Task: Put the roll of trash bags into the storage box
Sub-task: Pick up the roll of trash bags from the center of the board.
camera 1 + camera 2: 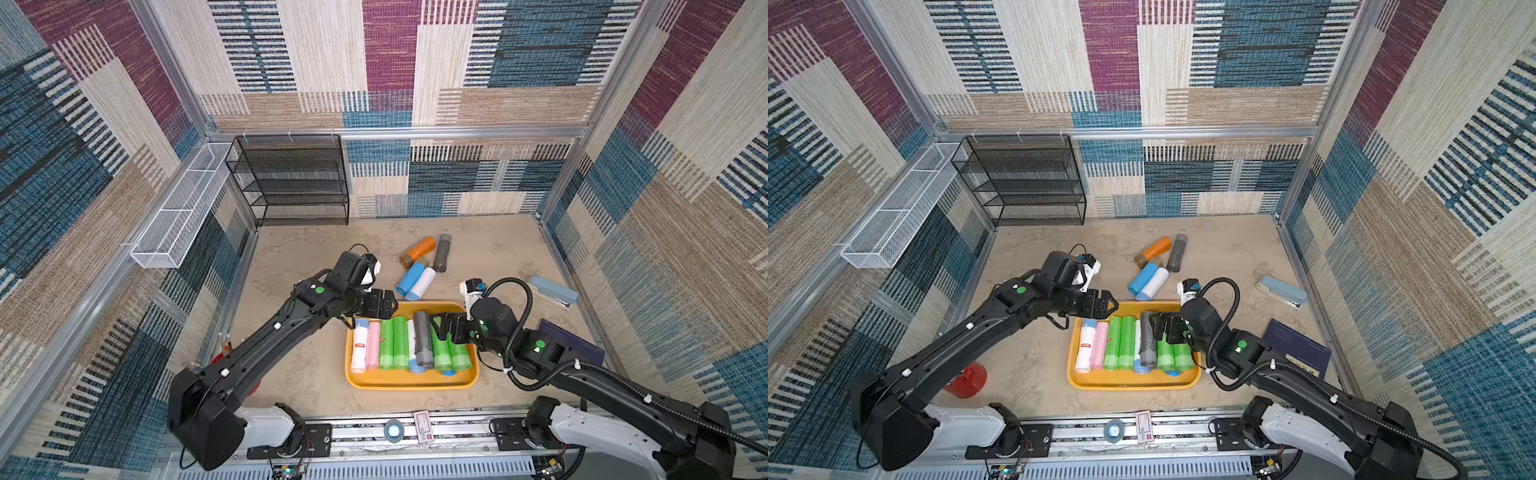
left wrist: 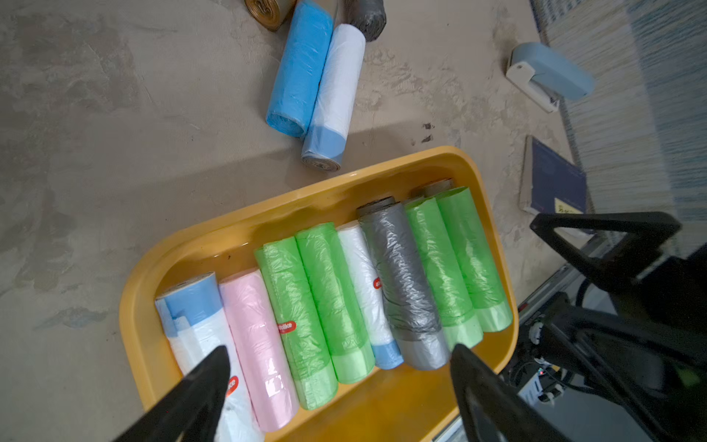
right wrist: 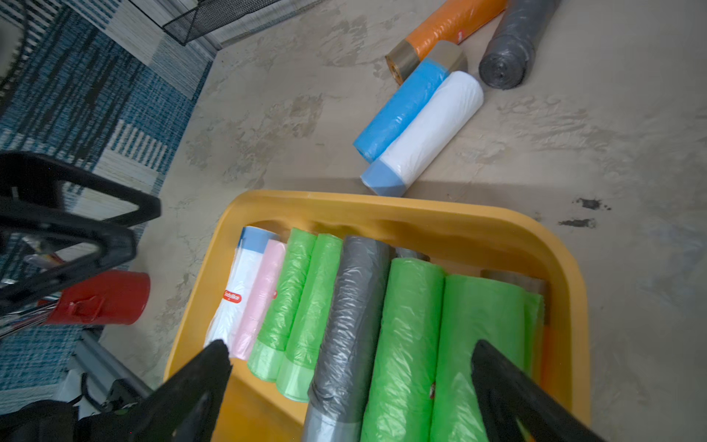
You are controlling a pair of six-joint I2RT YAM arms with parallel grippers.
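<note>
**Grey roll in the storage box, both jaws spread and empty**

The right jaws stand wide apart and grasp nothing. They hang low over the right half of the storage box (image 1: 411,381), a shallow yellow-orange tray on the desk (image 1: 307,374). In the right wrist view the grey roll of trash bags (image 3: 352,317) lies between the two tips, clear of both. It rests inside the tray, on top of the row, over a white roll with a blue end (image 2: 365,275) and against a green roll (image 1: 440,353).

The left jaws are also released and empty, hovering at the tray's far-left corner.

The row in the tray runs from a white roll with a red label (image 1: 359,345) on the left, through a pink roll (image 1: 372,345) and two green rolls (image 1: 394,344), to two more green rolls on the right.

Just beyond the tray's far rim a blue roll (image 1: 410,277) and a white roll (image 1: 421,283) lie side by side. An orange roll (image 1: 419,250) and a dark grey roll (image 1: 442,252) lie farther back. A pale blue stapler (image 1: 552,291) and a dark blue book (image 1: 575,338) lie to the right.
</note>
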